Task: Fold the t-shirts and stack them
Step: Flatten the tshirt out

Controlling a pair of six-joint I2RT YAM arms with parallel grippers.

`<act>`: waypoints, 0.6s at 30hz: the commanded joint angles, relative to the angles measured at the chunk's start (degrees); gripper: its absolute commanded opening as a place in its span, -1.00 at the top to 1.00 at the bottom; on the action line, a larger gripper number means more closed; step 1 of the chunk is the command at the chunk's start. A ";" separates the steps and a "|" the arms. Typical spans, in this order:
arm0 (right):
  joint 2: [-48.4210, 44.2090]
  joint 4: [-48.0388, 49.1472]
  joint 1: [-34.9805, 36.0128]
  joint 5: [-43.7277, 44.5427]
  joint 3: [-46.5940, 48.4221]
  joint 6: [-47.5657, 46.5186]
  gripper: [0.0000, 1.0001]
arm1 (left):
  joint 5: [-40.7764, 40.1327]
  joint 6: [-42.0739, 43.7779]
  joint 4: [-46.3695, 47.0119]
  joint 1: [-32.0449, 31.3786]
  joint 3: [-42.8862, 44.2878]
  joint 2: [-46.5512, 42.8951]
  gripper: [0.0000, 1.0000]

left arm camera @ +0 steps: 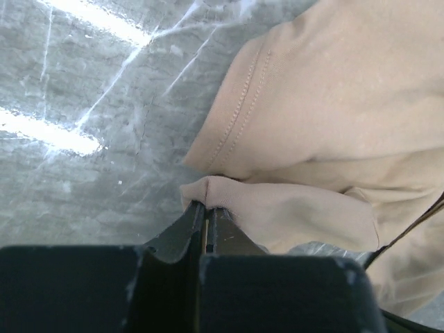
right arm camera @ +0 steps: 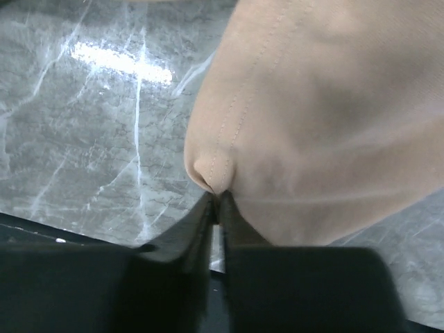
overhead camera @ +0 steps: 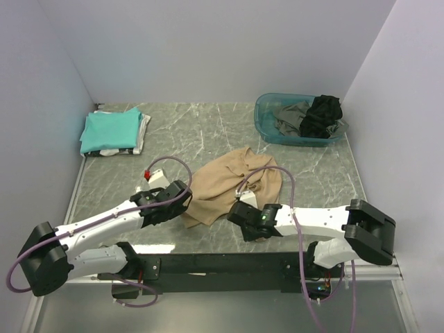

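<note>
From above, the tips of both grippers are hidden under the wrists, so the close-up cameras tell more. The left gripper (left arm camera: 207, 208) has its fingers pressed together on a small fold at the edge of the tan t-shirt (overhead camera: 232, 182). The right gripper (right arm camera: 216, 201) pinches another fold of the same shirt, its fingers squeezed tight on the cloth. Most of the shirt is cut off in both close views.

A see-through blue tub (overhead camera: 261, 118) sits at the far right corner of the bench (overhead camera: 208, 125). In it lie a grey garment (overhead camera: 290, 119) and a black garment (overhead camera: 325, 111) (both so bunched up that their shape is hard to tell). The black one sticks up over the tub's rim.

A folded teal t-shirt (overhead camera: 109, 130) lies at the far left corner, on top of a white t-shirt (overhead camera: 143, 132). Only the edge of the white one shows.

The tan t-shirt lies crumpled in the middle of the bench, close to the near edge, between the two grippers. Its long way runs from near left to far right. Which end is the neck cannot be told.
</note>
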 commanded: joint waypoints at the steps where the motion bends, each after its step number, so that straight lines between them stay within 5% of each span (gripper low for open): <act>1: -0.91 -0.41 -1.52 0.04 -1.85 0.80 0.91 | -2.31 -0.32 4.94 0.19 -1.56 -2.29 0.99; 13: -19.01 4.93 -18.47 10.92 2.36 -10.01 1.00 | -6.87 8.99 8.03 0.19 0.37 -2.65 0.99; 18: -23.24 11.44 -31.92 12.35 7.10 -15.54 1.00 | -13.55 9.17 2.15 0.63 9.58 1.21 0.99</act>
